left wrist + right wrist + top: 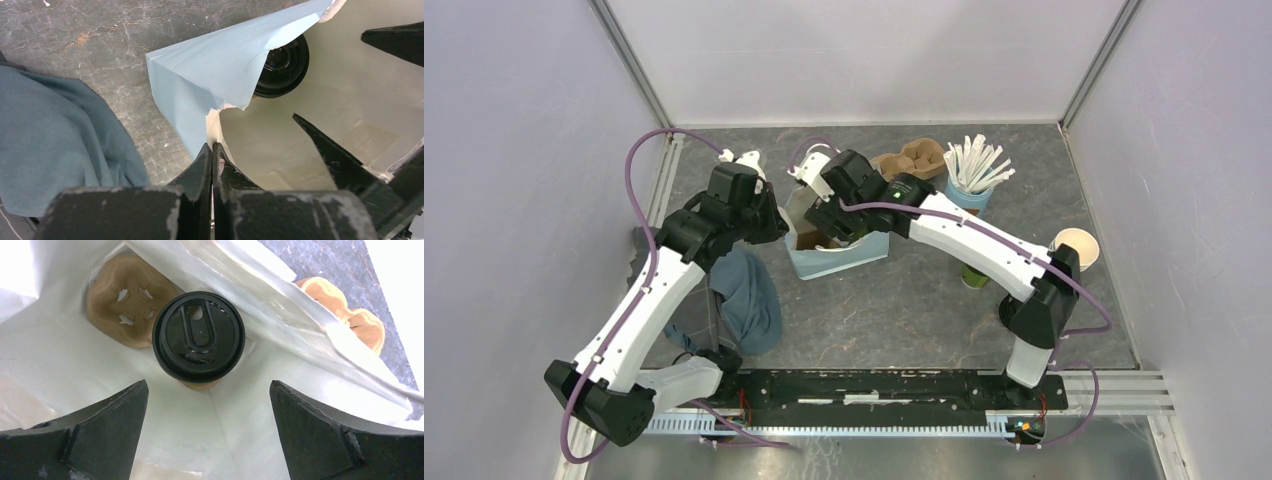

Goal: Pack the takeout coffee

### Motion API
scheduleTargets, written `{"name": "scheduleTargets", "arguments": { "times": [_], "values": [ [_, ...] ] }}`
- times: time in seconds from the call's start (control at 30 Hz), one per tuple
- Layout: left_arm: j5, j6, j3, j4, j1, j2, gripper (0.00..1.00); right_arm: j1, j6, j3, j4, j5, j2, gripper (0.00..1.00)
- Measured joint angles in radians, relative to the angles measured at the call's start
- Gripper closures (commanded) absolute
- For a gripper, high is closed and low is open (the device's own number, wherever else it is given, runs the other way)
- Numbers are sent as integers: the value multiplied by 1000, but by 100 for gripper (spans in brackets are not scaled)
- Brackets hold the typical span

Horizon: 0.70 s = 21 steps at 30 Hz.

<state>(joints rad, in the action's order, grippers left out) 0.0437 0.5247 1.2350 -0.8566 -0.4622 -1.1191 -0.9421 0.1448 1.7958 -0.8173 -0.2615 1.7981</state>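
The takeout coffee shows as a round black lid point(198, 335) on a cup standing in a brown cardboard carrier point(120, 300) at the bottom of the blue paper bag point(844, 255). The cup's wall is hidden. My right gripper point(209, 390) is open and empty, inside the bag's mouth just above the lid; in the top view it point(839, 225) is over the bag. My left gripper point(213, 146) is shut on the bag's left rim point(215, 65) and holds the mouth open. The lid point(285, 67) also shows past the rim there.
A blue-grey cloth point(749, 295) lies left of the bag. A second cardboard carrier point(914, 158) and a light-blue cup of white sticks point(972, 175) stand at the back. An open lidless cup point(1074, 248) stands at the right; a green thing point(974, 275) sits under my right arm.
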Motion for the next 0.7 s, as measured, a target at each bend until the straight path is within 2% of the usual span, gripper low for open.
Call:
{"name": "scheduleTargets", "arguments": {
  "times": [0.17,0.33,0.7],
  "values": [
    [-3,0,0,0,0,0,98,0,-10,-48,29,3,-61,2],
    [-31,0,-16,20,0,1,98,-1,-19,-106,80,18,-109,8],
    [-107,-1,-65,74,0,29,98,-12,-113,-43,97,-10,-15,4]
  ]
}}
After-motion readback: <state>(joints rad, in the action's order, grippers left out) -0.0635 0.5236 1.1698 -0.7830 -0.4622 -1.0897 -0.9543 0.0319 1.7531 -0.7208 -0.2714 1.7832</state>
